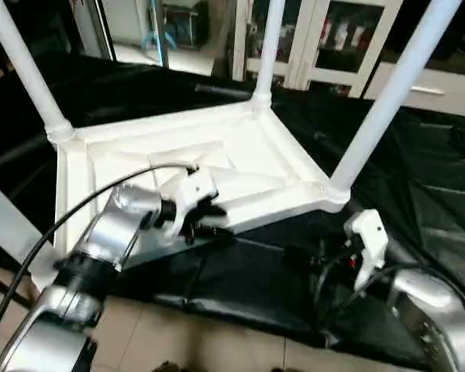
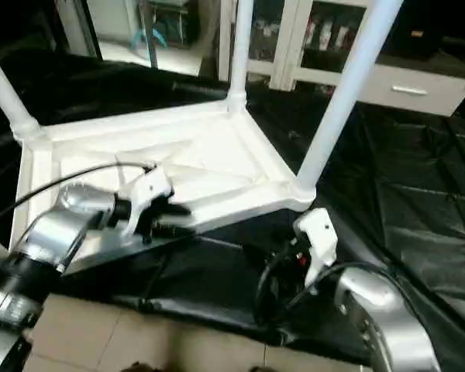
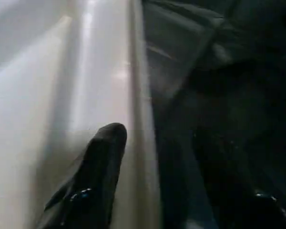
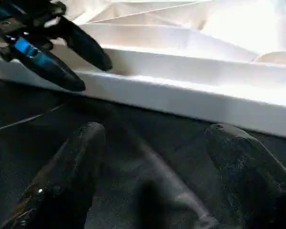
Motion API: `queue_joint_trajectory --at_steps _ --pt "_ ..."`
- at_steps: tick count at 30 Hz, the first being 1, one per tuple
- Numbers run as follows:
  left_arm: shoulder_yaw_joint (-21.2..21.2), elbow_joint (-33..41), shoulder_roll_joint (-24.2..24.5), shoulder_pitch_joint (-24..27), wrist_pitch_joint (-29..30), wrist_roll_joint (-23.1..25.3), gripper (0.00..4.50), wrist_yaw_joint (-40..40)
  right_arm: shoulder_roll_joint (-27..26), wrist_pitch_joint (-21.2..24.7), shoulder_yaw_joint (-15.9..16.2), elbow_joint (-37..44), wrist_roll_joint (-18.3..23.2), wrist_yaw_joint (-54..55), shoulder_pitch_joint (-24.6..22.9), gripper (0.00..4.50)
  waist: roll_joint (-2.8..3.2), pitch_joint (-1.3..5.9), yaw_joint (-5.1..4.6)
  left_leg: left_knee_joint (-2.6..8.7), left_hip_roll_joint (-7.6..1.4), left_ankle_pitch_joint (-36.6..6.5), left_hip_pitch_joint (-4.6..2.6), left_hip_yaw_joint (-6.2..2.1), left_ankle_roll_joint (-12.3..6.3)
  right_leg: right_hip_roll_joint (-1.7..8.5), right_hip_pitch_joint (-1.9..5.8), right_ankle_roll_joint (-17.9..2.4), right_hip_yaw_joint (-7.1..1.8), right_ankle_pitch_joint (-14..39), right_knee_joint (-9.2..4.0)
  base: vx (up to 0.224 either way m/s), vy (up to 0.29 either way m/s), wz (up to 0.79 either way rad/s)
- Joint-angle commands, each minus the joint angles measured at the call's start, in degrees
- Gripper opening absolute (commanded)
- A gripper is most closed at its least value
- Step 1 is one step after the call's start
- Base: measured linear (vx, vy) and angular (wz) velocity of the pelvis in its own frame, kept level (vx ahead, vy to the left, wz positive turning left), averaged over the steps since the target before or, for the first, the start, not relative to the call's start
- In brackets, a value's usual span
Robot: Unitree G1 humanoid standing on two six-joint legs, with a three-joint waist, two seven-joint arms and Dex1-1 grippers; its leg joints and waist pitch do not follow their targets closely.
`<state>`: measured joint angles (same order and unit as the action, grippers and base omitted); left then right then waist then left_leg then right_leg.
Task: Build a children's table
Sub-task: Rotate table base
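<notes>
One upturned tabletop (image 1: 240,159) on black sheet (image 1: 418,194), four legs (image 1: 387,97) standing in corners. Left gripper (image 1: 209,219) spread astride near rim; right gripper (image 4: 152,157) spread, empty.

White cabinet (image 1: 325,39), black mat (image 1: 418,178), tiled floor (image 1: 163,341)

Daylight came from the bright room behind, and it made glare on the white tabletop (image 1: 248,151) and on my silver forearms. The black cover (image 1: 434,194) stayed dark with dull reflections. My left hand (image 1: 205,221) looked a little blurred. Both wrist pictures were dim and soft, my fingers (image 3: 97,176) out of focus.
</notes>
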<state>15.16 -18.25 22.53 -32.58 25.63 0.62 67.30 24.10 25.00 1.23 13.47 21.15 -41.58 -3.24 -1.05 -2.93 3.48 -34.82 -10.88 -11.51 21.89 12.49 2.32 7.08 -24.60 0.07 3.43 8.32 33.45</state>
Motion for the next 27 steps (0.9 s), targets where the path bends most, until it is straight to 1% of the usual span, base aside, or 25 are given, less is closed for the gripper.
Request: queue_joint_trajectory --at_steps 1,2,3,4,6,8,9,11,12,13,14,16,20,21,22,23,24,25,26,27 --pt "0.82 3.61 1.13 0.31 1.99 -0.27 2.99 0.64 1.0 0.97 0.07 2.59 1.47 -0.95 -0.98 3.64 -0.02 3.61 -0.04 5.1 -2.39 -12.57 -1.32 -1.41 -1.43 1.39 2.97 -10.49 -1.94 14.0 -3.1 0.0 0.0 0.0" --pt "0.82 3.61 1.13 0.31 1.99 -0.27 3.04 0.64 1.0 0.97 0.07 2.59 1.47 -0.95 -0.98 3.64 -0.19 3.58 -0.13 5.1 -2.28 -12.85 -1.28 -1.37 -1.31 1.24 2.83 -9.87 -1.91 14.69 -3.24 0.0 0.0 0.0" --pt "1.32 3.75 2.29 0.76 1.52 1.41 3.1 0.47 0.92 0.86 0.08 2.91 1.22 -0.97 -1.47 3.64 0.01 3.56 -0.18 5.17 -2.18 -13.34 -1.16 -1.5 -1.08 1.23 2.88 -9.44 -1.87 15.55 -3.29 0.0 0.0 0.0" --pt "1.58 3.51 2.96 0.96 0.9 2.39 3.33 0.15 0.8 0.79 0.13 3.07 1.09 -0.91 -1.75 3.64 -0.07 3.57 -0.24 5.21 -2.21 -13.63 -1.17 -1.5 -0.96 1.22 2.84 -9.1 -1.88 16.02 -3.45 0.0 0.0 0.0" --pt "1.66 3.4 3.61 1.2 0.46 3.18 3.49 -1.02 0.69 0.8 0.28 3.38 1.11 -0.75 -2.18 3.64 -0.04 3.58 -0.37 5.26 -2.16 -14.26 -1.09 -1.67 -0.51 1.18 2.84 -8.22 -1.85 17.19 -3.51 0.0 0.0 0.0" --pt "2.0 4.27 4.36 1.5 1.49 3.29 3.66 -2.41 0.81 1.08 0.55 4.03 1.53 -0.48 -2.74 3.64 -0.06 3.64 -0.48 5.25 -2.16 -14.29 -1.08 -1.7 -0.3 1.14 2.82 -8.18 -1.85 16.93 -3.48 0.0 0.0 0.0" --pt "2.39 4.49 4.76 1.57 1.87 3.42 3.66 -2.45 0.85 1.22 0.72 4.24 1.66 -0.44 -2.86 3.64 -0.06 3.64 -0.45 5.22 -2.18 -14.43 -1.2 -1.69 -0.22 1.13 2.72 -8.34 -1.88 16.72 -3.47 0.0 0.0 0.0" --pt "3.16 3.95 5.4 1.66 1.28 4.28 3.94 -2.87 1.08 1.24 1.24 4.39 1.23 -0.46 -3.01 3.64 -0.02 3.72 -0.43 5.21 -2.16 -13.79 -1.16 -1.71 -0.32 1.02 2.74 -8.72 -1.86 15.48 -3.3 0.0 0.0 0.0" --pt "3.51 3.53 5.68 1.69 0.8 4.92 4.01 -3.26 1.14 1.24 1.33 4.42 1.14 -0.53 -3.07 3.64 -0.04 3.7 -0.46 5.19 -2.16 -13.61 -1.17 -1.7 -0.36 1.01 2.72 -8.78 -1.87 15.06 -3.26 0.0 0.0 0.0" --pt "3.75 3.29 5.87 1.72 0.5 5.39 4.01 -3.51 1.14 1.26 1.32 4.45 1.14 -0.59 -3.11 3.64 0.0 3.73 -0.43 5.19 -2.18 -13.49 -1.2 -1.72 -0.38 1.02 2.72 -8.84 -1.85 14.83 -3.22 0.0 0.0 0.0" --pt "3.94 2.94 5.99 1.69 -0.18 6.0 4.01 -4.02 1.15 1.27 1.24 4.47 1.2 -0.64 -3.14 3.64 -0.14 3.72 -0.46 5.14 -2.15 -13.44 -1.14 -1.7 -0.55 1.0 2.74 -8.84 -1.86 14.71 -3.26 0.0 0.0 0.0" --pt "3.91 1.69 5.9 1.41 -1.67 7.06 4.01 -5.68 1.16 1.27 1.19 4.39 1.21 -0.7 -3.05 3.64 -0.08 3.75 -0.46 5.1 -2.12 -13.32 -1.15 -1.66 -0.58 1.0 2.73 -8.93 -1.87 14.41 -3.21 0.0 0.0 0.0" --pt "3.91 1.69 5.9 1.41 -1.67 7.06 4.01 -5.68 1.16 1.27 1.19 4.39 1.21 -0.7 -3.05 3.64 -0.08 3.75 -0.46 5.1 -2.12 -13.32 -1.15 -1.66 -0.58 1.0 2.73 -8.93 -1.87 14.41 -3.21 0.0 0.0 0.0" --pt "3.3 -4.25 3.61 -1.73 -10.57 9.23 4.01 -13.78 1.12 1.03 1.35 3.9 0.99 -0.37 -2.66 3.64 -0.37 3.7 -0.25 5.03 -2.03 -15.01 -1.26 -1.66 -0.59 1.03 2.5 -7.82 -1.85 17.2 -3.69 0.0 0.0 0.0" --pt "3.3 -4.25 3.61 -1.73 -10.57 9.23 4.01 -13.78 1.12 1.03 1.35 3.9 0.99 -0.37 -2.66 3.64 -0.41 3.66 -0.16 5.12 -2.13 -15.95 -1.27 -1.78 -0.19 1.09 2.5 -7.47 -1.86 18.2 -3.77 0.0 0.0 0.0" --pt "3.35 -5.59 2.93 -2.76 -12.21 9.63 4.01 -15.52 1.18 1.01 1.34 3.91 1.01 -0.29 -2.65 3.64 -0.43 3.71 -0.16 5.16 -2.12 -16.03 -1.18 -1.86 -0.01 1.13 2.62 -7.31 -1.82 18.43 -3.7 0.0 0.0 0.0" --pt "3.59 -7.12 2.21 -3.95 -14.52 10.17 4.01 -17.03 1.25 0.99 1.21 3.83 1.01 -0.22 -2.59 3.64 -0.53 3.69 -0.15 5.23 -2.09 -16.86 -1.11 -1.98 0.19 1.17 2.56 -6.49 -1.78 19.95 -3.96 0.0 0.0 0.0" --pt "3.66 -7.72 1.93 -4.38 -15.38 10.35 4.01 -17.49 1.29 0.98 1.15 3.78 1.01 -0.18 -2.54 3.64 -0.56 3.67 -0.17 5.22 -2.05 -17.06 -1.14 -1.97 0.25 1.12 2.46 -6.32 -1.78 20.32 -4.1 0.0 0.0 0.0" --pt "3.69 -8.68 1.39 -5.09 -16.01 10.64 4.01 -18.44 1.33 0.95 0.97 3.66 1.01 -0.12 -2.46 3.64 -0.65 3.65 -0.18 5.27 -2.09 -17.62 -1.08 -2.04 0.43 1.16 2.52 -6.1 -1.76 20.97 -4.14 0.0 0.0 0.0" --pt "3.89 -10.08 0.82 -5.96 -17.14 11.05 4.01 -19.4 1.42 0.91 0.8 3.5 1.03 -0.07 -2.37 3.64 -0.53 3.68 -0.15 5.25 -2.08 -17.73 -1.14 -2.08 0.49 1.17 2.45 -6.03 -1.74 21.13 -4.17 0.0 0.0 0.0"
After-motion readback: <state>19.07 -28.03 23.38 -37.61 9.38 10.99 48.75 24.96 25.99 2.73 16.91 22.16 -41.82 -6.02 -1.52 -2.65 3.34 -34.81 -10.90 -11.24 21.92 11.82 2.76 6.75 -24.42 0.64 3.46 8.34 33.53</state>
